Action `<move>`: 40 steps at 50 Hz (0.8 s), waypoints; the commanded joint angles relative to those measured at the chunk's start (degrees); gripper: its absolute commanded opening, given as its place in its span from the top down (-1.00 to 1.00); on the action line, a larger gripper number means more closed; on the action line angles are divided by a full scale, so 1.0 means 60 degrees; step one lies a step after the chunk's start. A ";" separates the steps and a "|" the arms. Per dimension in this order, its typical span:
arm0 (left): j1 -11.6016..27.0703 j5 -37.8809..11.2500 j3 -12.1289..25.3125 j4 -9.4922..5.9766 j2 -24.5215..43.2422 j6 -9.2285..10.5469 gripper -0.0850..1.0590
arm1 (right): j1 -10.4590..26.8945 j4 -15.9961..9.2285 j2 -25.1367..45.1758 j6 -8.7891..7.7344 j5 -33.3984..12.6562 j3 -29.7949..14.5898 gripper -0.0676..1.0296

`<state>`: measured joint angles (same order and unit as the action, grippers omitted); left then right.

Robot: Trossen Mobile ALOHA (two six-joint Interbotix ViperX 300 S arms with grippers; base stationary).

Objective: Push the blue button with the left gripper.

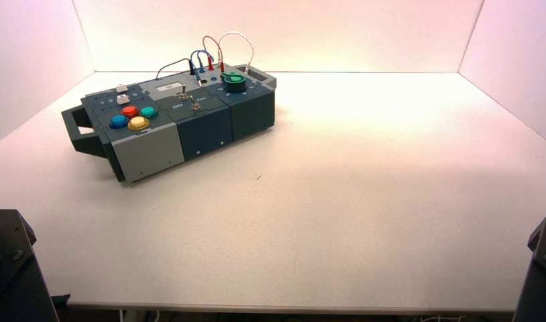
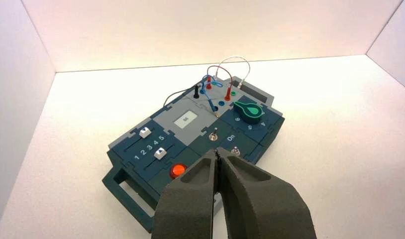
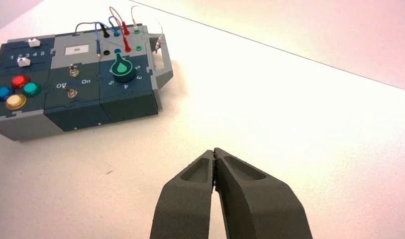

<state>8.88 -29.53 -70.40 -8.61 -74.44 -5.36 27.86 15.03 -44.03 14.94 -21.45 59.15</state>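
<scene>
The blue button (image 1: 118,122) sits at the left end of the dark blue-grey box (image 1: 203,131), next to a red (image 1: 129,111), a teal (image 1: 148,112) and a yellow button (image 1: 138,123). It also shows in the right wrist view (image 3: 2,93). In the left wrist view my left gripper (image 2: 217,151) is shut and empty. It is held back from the box, and its fingers (image 2: 190,199) hide the blue button there; only the red button (image 2: 177,171) shows. My right gripper (image 3: 214,152) is shut and empty over bare table, away from the box.
The box stands turned at the table's back left, with a handle (image 1: 79,131) at its left end. It carries two white sliders (image 1: 123,94), two toggle switches (image 1: 190,100), a green knob (image 1: 234,82) and looping wires (image 1: 216,50). Black arm bases fill the lower corners (image 1: 12,268).
</scene>
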 commanded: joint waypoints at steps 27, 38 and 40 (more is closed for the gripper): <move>0.0059 -0.0029 0.0205 -0.0015 0.0718 -0.0029 0.91 | 0.0146 0.0000 0.0059 -0.0029 0.0059 -0.0234 0.92; 0.0059 -0.0220 0.0601 -0.0059 0.2637 -0.0029 0.91 | 0.0190 0.0000 0.0132 -0.0029 0.0044 -0.0234 0.92; 0.0059 -0.0264 0.0718 -0.0073 0.3135 -0.0029 0.91 | 0.0190 0.0000 0.0146 -0.0029 0.0044 -0.0234 0.92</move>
<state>8.79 -31.11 -69.35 -8.79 -61.79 -5.36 28.65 15.12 -43.24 14.85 -21.45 59.15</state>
